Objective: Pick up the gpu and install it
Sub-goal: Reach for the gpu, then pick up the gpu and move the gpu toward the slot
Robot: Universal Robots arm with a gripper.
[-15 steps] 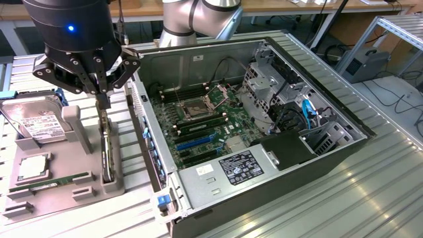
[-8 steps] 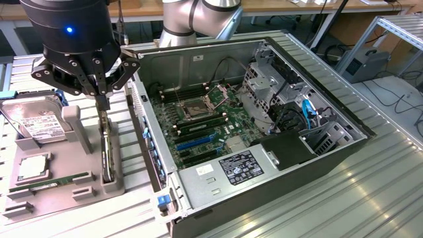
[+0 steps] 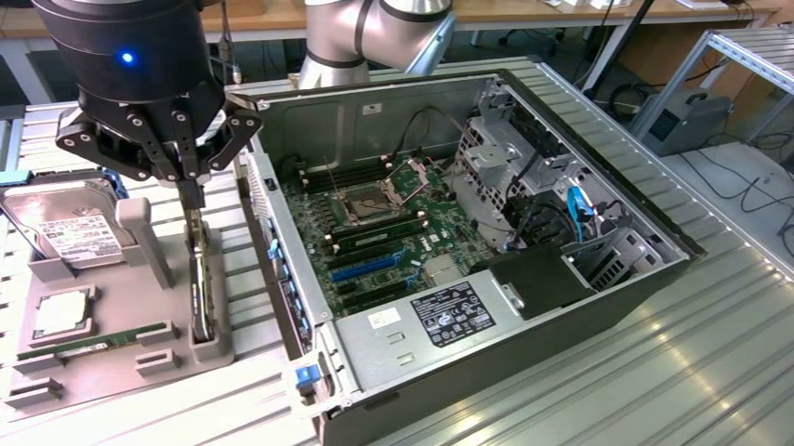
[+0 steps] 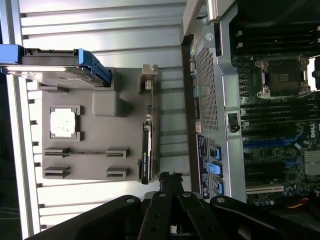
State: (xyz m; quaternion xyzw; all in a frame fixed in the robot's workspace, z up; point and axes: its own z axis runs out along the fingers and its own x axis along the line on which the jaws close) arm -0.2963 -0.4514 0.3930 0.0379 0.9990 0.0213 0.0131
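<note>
The gripper (image 3: 190, 197), its fingers closed together on nothing, hangs close above the gpu (image 3: 199, 279), which stands on edge in the gray parts holder (image 3: 214, 351), in the slot on the holder's side nearest the open computer case (image 3: 360, 116).

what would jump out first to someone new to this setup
The open computer case takes the middle, its green motherboard bare. On the exterior view's left the black claw, shut, hangs over the gpu, which stands on edge in a grey holder tray beside a hard drive.
</note>
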